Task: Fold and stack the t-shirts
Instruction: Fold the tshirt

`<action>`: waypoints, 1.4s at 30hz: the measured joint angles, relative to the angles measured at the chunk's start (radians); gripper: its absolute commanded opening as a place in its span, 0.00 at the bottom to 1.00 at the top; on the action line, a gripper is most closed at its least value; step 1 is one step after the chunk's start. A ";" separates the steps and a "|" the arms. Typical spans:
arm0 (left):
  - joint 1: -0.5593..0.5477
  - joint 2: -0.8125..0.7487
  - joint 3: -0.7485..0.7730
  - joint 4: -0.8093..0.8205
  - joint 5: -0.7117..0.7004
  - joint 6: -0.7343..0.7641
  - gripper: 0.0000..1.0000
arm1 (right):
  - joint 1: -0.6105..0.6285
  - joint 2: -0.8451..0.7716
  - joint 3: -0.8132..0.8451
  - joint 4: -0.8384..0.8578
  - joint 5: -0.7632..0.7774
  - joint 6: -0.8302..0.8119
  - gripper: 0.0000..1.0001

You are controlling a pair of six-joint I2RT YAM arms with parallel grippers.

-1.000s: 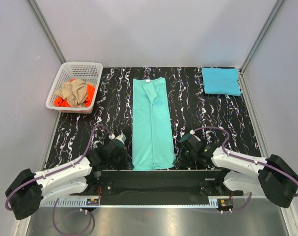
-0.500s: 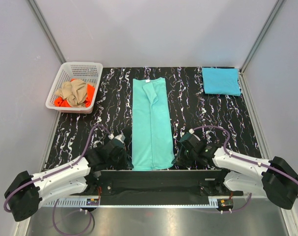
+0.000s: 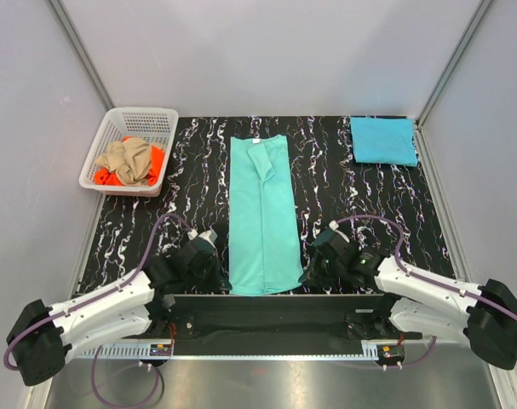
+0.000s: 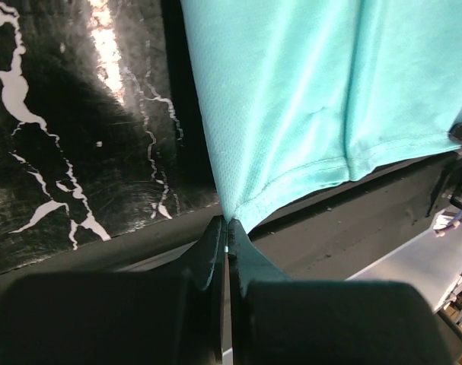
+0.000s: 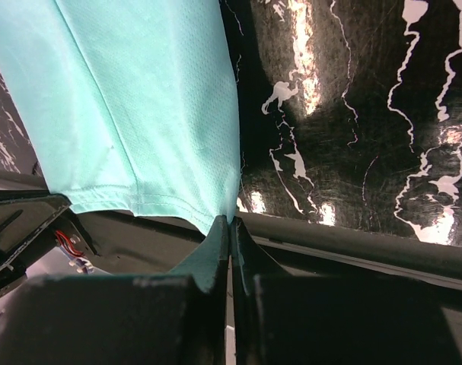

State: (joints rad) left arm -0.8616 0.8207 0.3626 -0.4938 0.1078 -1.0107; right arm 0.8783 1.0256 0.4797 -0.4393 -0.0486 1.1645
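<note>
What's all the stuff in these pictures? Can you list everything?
mint shirt: one, mint-teal, lying as a long strip down the middle of the table
blue shirt: one, sky-blue, folded, far right corner
tan shirt: one, tan, bunched in the basket
orange shirt: one, orange, in the basket under the tan one
basket: one, white, far left corner
table: one, black with white veins
left arm: one, white and black, near edge
right arm: one, white and black, near edge
left tool: one, black, shut on the mint shirt's near left corner
right tool: one, black, shut on its near right corner
</note>
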 measured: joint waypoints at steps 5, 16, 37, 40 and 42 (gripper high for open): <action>0.000 -0.016 0.032 -0.013 0.004 0.004 0.00 | 0.000 -0.022 0.007 -0.023 0.007 0.000 0.00; 0.000 -0.115 -0.029 -0.012 0.034 -0.032 0.00 | 0.021 -0.064 0.003 -0.037 0.006 0.002 0.00; -0.034 -0.015 -0.039 0.066 0.076 -0.032 0.00 | 0.114 0.009 0.019 -0.051 0.048 0.026 0.00; -0.034 0.009 -0.022 0.067 0.075 -0.025 0.00 | 0.115 -0.005 0.043 -0.079 0.075 0.025 0.00; -0.034 0.017 -0.015 0.066 0.070 -0.021 0.00 | 0.115 -0.013 0.058 -0.090 0.095 0.023 0.00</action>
State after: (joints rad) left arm -0.8951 0.8375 0.3473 -0.4274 0.1776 -1.0313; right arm 0.9932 1.0126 0.5377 -0.5297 0.0463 1.1870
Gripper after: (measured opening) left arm 0.012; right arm 0.012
